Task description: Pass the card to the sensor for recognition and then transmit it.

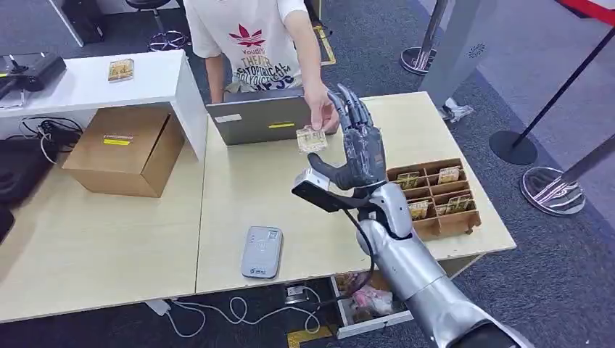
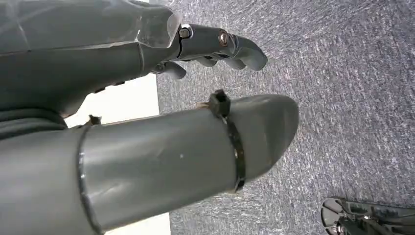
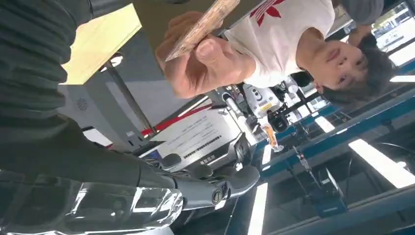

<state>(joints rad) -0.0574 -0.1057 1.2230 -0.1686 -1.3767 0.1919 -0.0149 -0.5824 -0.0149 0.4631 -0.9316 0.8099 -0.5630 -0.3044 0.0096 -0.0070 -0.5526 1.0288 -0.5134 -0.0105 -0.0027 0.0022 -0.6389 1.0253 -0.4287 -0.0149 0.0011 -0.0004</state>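
Grey right hand (image 1: 360, 148), fingers (image 1: 353, 109) spread, beside person-held card (image 1: 312, 139).

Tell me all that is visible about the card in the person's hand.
The card is small, thin, flat and yellowish with a printed pattern. The person's hand pinches its upper edge and holds it above the table, near the laptop. The right hand, fingers spread and pointing up, is beside it, apparently not touching.
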